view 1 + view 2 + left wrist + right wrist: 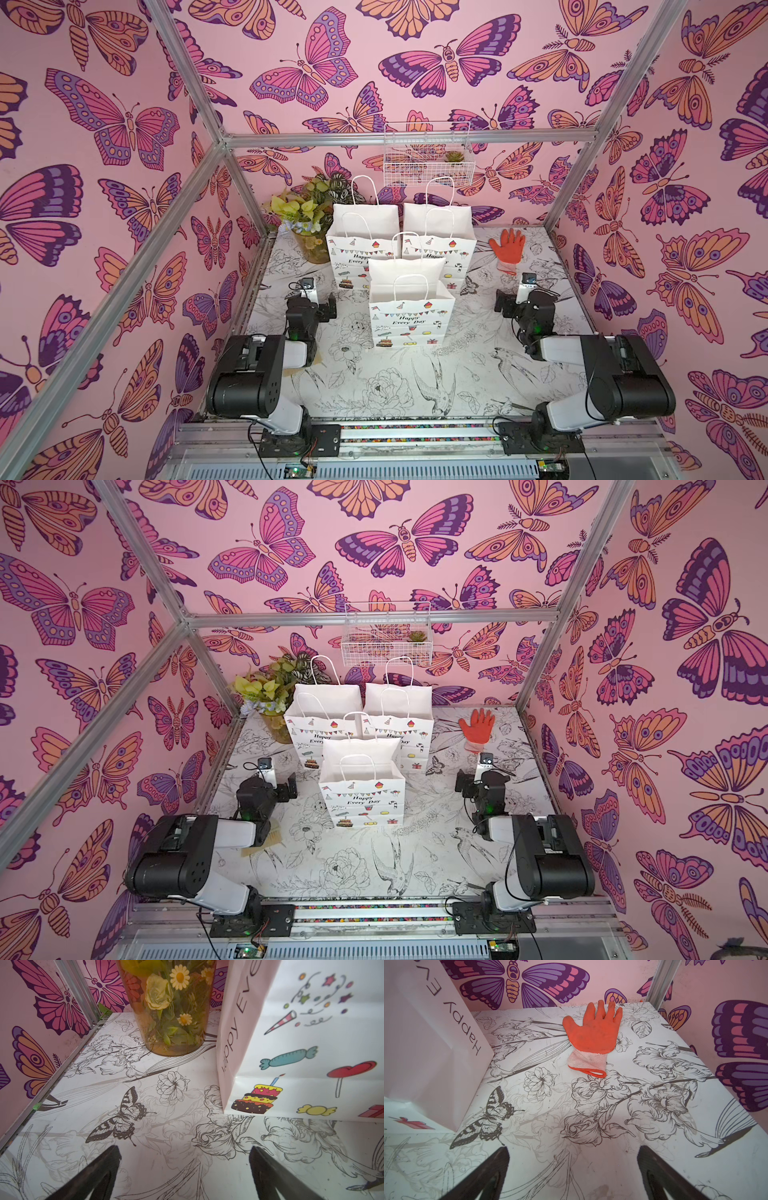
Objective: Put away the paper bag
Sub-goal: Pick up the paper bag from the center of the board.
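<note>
At the far left, the left gripper [329, 306] hangs low over the desk [478, 386] with its jaws spread wide and nothing between them. In its wrist view only the two dark fingertips [108, 1159] show, and the frame edge cuts them off. A flat tan scrap [293, 370] pokes out from under that arm. Most of it is hidden and I cannot tell what it is. In the back left corner stands one clear, amber-tinted vase [313, 249] packed with yellow blooms, daisies and green leaves. In both top views a bag covers its right side. There are three paper bags, all white and smooth, with looped cord handles and printed bunting, cakes and sweets. The rear-left paper bag [361, 249] and rear-right paper bag [446, 245] stand side by side near the back wall. The front paper bag [409, 316] is upright and open-mouthed at mid-desk, between the two grippers and apart from both. It hides the inner lower corners of the rear pair and clips their "Happy Every Day" lettering. Above the bags, one white wire basket [428, 156] hangs on the rear frame rail and holds one small green succulent [454, 157]. Anything else in it is lost against the butterfly wallpaper. Further right, one orange rubbery glove [508, 247] with a white knit cuff lies flat at the back right of the desk, its fingers pointing toward the wall. At the far right, the right gripper [500, 305] hovers with its jaws wide apart and empty.
</note>
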You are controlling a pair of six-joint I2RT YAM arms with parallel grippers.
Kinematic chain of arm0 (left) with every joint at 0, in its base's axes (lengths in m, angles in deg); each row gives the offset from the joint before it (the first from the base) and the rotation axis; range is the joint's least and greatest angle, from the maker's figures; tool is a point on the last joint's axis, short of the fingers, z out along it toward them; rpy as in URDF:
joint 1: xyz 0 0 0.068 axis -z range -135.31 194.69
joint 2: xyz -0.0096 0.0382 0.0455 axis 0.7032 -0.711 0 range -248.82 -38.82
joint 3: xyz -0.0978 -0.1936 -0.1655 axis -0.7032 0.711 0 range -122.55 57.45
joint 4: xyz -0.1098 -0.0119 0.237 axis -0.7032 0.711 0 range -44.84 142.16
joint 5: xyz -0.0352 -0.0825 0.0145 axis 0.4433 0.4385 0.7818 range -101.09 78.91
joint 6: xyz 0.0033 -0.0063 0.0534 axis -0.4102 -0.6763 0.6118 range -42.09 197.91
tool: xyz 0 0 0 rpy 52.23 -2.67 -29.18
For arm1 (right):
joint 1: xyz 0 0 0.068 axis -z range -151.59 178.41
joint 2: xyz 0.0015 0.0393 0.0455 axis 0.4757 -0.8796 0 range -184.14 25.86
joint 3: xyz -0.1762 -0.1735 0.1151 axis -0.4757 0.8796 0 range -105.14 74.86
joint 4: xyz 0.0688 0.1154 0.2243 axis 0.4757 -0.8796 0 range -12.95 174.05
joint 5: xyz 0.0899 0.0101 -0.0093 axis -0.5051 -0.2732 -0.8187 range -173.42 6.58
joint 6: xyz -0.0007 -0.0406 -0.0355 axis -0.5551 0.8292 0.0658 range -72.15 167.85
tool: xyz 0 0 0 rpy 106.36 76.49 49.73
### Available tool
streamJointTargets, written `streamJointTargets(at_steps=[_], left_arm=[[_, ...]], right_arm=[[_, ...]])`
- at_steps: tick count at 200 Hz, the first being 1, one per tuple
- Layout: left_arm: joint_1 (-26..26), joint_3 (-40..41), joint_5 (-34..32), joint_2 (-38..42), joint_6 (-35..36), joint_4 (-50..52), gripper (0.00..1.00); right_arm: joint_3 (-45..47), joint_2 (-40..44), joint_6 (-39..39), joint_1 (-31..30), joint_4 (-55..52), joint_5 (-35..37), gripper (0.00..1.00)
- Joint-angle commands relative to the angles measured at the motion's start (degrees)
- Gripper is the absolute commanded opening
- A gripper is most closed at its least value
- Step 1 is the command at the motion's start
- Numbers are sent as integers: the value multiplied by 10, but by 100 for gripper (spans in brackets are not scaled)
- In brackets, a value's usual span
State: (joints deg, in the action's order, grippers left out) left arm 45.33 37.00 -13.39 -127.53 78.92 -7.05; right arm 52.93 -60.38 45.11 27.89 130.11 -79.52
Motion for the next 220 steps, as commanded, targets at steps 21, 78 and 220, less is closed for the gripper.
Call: streamJointTargets(at_steps=[21, 78, 220], left_arm=[[-5, -5, 10, 3, 0, 2, 100], [-5, -6, 12, 3, -1, 4, 100], [56, 27, -42, 375, -6, 254, 100]], right_arm=[[-11, 1, 5, -1, 2, -5, 99], [-15, 0, -3, 2, -5, 5, 99], [-85, 277, -154, 1, -358, 28, 99]])
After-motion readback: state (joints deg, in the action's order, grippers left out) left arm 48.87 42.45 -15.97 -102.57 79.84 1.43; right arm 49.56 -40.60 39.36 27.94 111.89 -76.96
